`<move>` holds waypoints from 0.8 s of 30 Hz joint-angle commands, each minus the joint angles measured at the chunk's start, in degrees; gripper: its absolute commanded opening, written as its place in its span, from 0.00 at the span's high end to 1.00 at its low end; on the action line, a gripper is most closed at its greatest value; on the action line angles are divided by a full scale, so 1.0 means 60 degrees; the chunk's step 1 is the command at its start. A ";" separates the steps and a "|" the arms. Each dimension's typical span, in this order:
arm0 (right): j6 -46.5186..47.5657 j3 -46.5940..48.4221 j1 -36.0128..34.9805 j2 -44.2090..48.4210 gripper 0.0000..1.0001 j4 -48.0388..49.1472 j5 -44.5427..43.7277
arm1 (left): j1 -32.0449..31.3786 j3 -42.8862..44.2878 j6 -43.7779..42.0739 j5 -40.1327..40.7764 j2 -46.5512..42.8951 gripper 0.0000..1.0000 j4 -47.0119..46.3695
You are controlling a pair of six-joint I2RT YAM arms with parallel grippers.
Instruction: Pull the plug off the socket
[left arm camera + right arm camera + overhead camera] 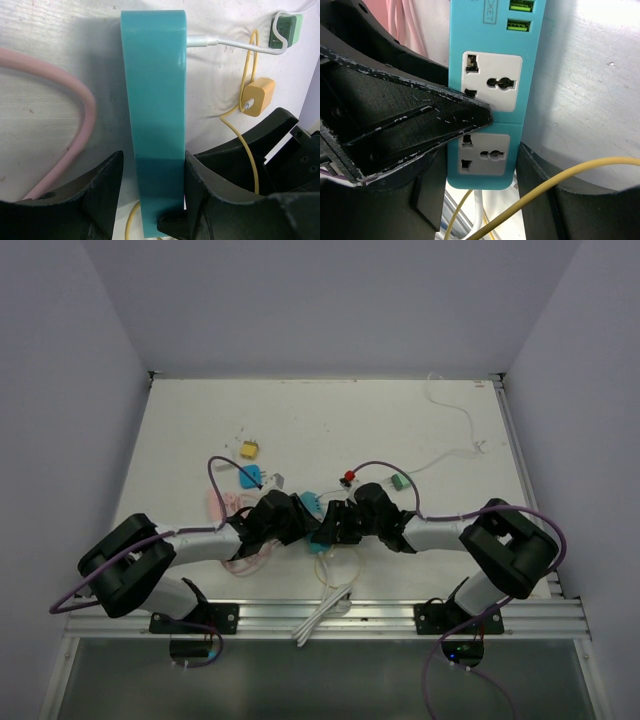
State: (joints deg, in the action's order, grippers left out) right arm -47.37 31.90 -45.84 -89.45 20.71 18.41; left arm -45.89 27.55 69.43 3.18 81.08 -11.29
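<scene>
- Right gripper (482, 162) is clamped on the teal power strip (470, 35). Left gripper (152, 167) flanks it; can't tell if it grips. A loose hold lets the strip twist.
- White USB plug (202, 40) is seated at the strip's far end, untouched. Tugging its cable (240, 45) instead could drag the green charger (286, 29).

A teal power strip (312, 506) lies on the white table (330, 420) by the middle of its near edge, a pink cable (222, 505) beside it. Farther back lie a yellow adapter (248, 450) and a green adapter (399, 481) — a white cable (455, 420) runs toward the far right corner.
</scene>
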 commanded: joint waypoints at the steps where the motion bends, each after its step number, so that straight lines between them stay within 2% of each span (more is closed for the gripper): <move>1: 0.0030 -0.0087 0.0009 0.0201 0.95 0.0811 -0.0081 | -0.0145 0.0257 0.0118 0.0217 0.0183 0.48 -0.0447; 3: 0.0044 -0.0131 0.0023 0.0158 0.93 0.0855 -0.0037 | -0.0145 0.0257 0.0147 0.0275 0.0256 0.53 -0.0448; 6: 0.0073 -0.0204 0.0024 0.0216 0.85 0.0870 -0.0008 | -0.0145 0.0242 0.0147 0.0305 0.0300 0.63 -0.0433; 8: 0.0161 -0.0219 0.0024 0.0362 0.73 0.0695 -0.0022 | -0.0130 0.0228 0.0133 0.0305 0.0271 0.70 -0.0404; 9: 0.0190 -0.0205 0.0024 0.0435 0.69 0.0621 0.0007 | -0.0145 0.0228 0.0118 0.0334 0.0271 0.77 -0.0389; 10: 0.0278 -0.0175 0.0024 0.0610 0.59 0.0519 0.0022 | -0.0145 0.0199 0.0104 0.0334 0.0228 0.81 -0.0331; 12: 0.0337 -0.0073 0.0024 0.0844 0.49 0.0212 -0.0007 | -0.0130 0.0169 0.0089 0.0334 0.0169 0.89 -0.0287; 13: 0.0453 0.0000 0.0038 0.1107 0.41 0.0080 -0.0066 | -0.0130 0.0169 0.0031 0.0334 0.0154 0.92 -0.0243; 16: 0.0833 0.0263 0.0038 0.1606 0.28 -0.0827 -0.0387 | -0.0145 0.0183 -0.0174 0.0334 0.0022 0.99 -0.0053; 20: 0.1289 0.0440 0.0228 0.2571 0.23 -0.2130 -0.0666 | -0.0130 0.0227 -0.0510 0.0364 -0.0226 1.00 0.0270; 24: 0.1872 0.0586 0.0551 0.3260 0.23 -0.2908 -0.0827 | -0.0130 0.0374 -0.0980 0.0262 -0.0271 1.00 0.0591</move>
State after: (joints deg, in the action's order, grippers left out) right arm -40.99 32.86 -43.94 -73.19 9.19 15.81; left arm -46.63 28.12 68.31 3.77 80.55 -11.07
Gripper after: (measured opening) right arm 0.776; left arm 0.391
